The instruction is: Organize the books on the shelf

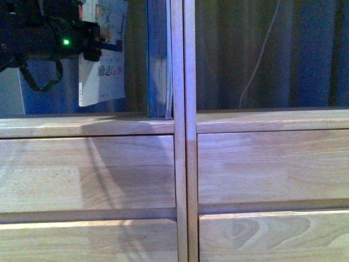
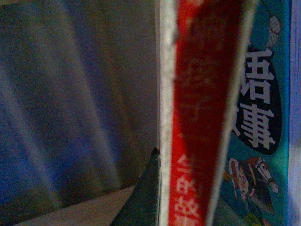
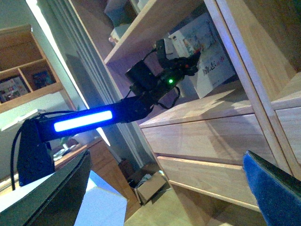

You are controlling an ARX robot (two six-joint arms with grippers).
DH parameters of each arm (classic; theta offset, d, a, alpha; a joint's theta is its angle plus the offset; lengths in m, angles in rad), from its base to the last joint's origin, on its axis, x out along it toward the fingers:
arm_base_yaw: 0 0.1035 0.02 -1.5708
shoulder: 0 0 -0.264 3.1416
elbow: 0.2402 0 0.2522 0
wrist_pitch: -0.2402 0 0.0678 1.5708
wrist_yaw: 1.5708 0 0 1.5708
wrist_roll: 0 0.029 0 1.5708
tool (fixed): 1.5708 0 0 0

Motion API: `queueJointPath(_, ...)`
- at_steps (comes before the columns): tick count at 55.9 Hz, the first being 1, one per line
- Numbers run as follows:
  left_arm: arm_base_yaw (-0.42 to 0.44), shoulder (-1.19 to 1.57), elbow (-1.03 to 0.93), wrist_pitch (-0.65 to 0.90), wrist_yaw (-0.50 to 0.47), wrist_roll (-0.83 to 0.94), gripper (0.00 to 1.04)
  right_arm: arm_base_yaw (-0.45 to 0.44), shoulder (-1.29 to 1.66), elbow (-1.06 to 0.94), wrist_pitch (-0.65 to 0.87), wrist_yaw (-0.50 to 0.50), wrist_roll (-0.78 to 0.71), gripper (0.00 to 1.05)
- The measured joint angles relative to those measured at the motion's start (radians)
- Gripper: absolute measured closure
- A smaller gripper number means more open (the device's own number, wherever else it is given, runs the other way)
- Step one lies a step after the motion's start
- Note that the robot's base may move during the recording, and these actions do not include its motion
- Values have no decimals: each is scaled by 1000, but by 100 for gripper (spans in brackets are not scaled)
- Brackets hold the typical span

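Observation:
The white softcover book (image 1: 101, 65) hangs upright in the shelf's (image 1: 180, 164) upper left compartment, with my left gripper (image 1: 92, 41) shut on its upper part. In the left wrist view its red spine (image 2: 200, 117) fills the middle, one dark finger (image 2: 146, 197) pressed against its side. The teal book (image 1: 159, 60) stands upright against the centre post, just right of the white one; its cover (image 2: 263, 122) shows close behind the spine. My right gripper (image 3: 167, 197) is open and empty, well back from the shelf, looking at the left arm (image 3: 94, 120) and the white book (image 3: 211, 56).
Plank-fronted drawer panels (image 1: 109, 174) lie below the compartment ledge (image 1: 82, 124). The right compartment (image 1: 267, 54) shows only a curtain and a thin white cord (image 1: 260, 54). A cardboard box (image 3: 148, 186) sits on the floor left of the shelf. Another wooden shelf (image 3: 28, 80) stands further off.

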Motion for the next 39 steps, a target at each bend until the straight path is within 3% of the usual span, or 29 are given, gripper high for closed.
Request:
queueJointPath(26,-103,79,64,-4,-55,94,98,-24,4,-31,77,2,72,7)
queueJointPath(39,-97,95,93,-54,-107,114,61,-41,11,-45,106,-8,99,7)
